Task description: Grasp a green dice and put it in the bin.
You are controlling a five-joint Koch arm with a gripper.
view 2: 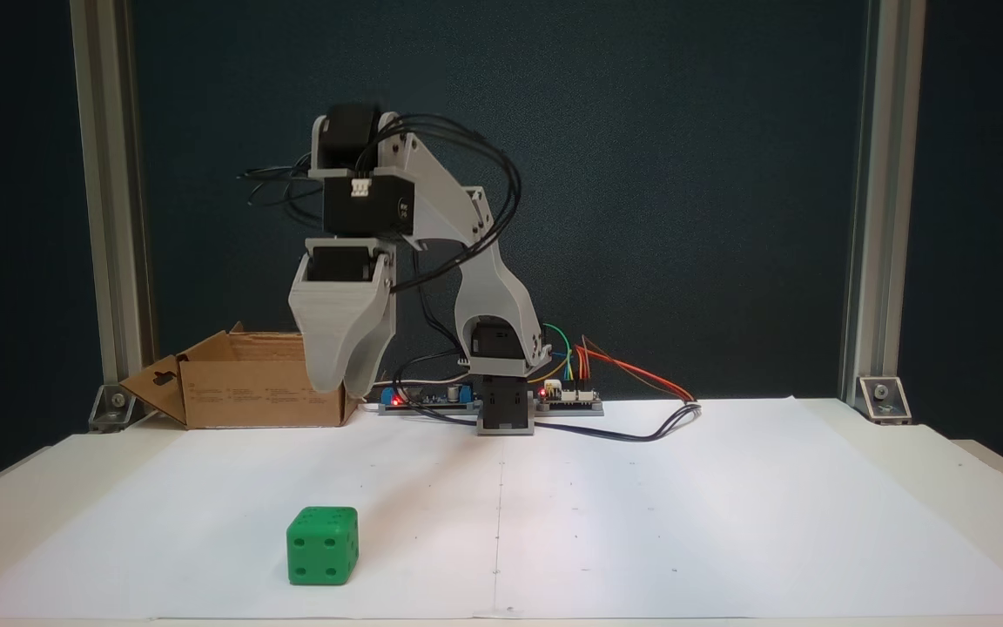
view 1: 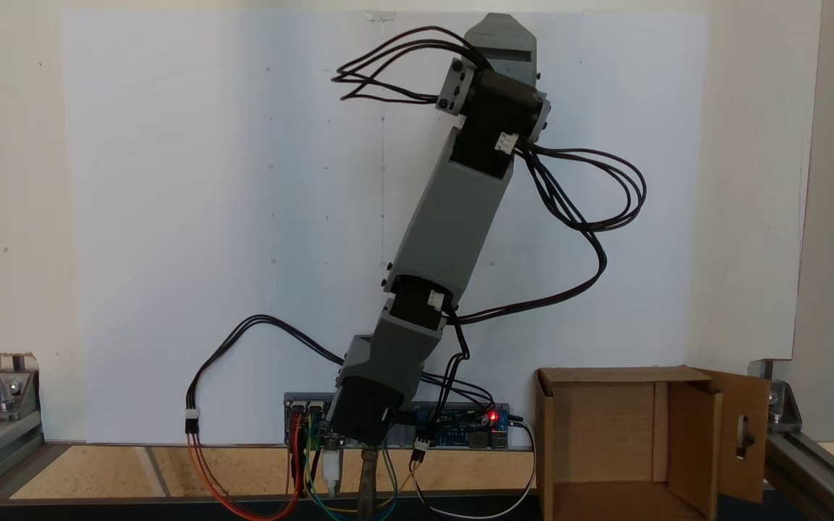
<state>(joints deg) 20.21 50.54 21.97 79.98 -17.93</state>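
The green dice [view 2: 322, 546] sits on the white paper near the table's front edge, left of centre, with a four-pip face towards the camera. My gripper [view 2: 343, 388] hangs well above the table and points down. Its grey jaws are open with nothing between them. It is farther back than the dice, and its tips overlap the right end of the bin [view 2: 240, 392]. That bin is an open brown cardboard box at the back left. In the other fixed view the gripper [view 1: 500, 36] is at the top and the bin [view 1: 598, 427] at the lower right.
White paper [view 2: 641, 522] covers the table. The arm's base [view 2: 506, 409], circuit boards and loose wires [view 2: 641, 383] sit at the back centre. Metal frame posts [view 2: 867, 218] stand at both rear corners. The bin's flap with a slot cutout [view 1: 744, 434] sticks outward.
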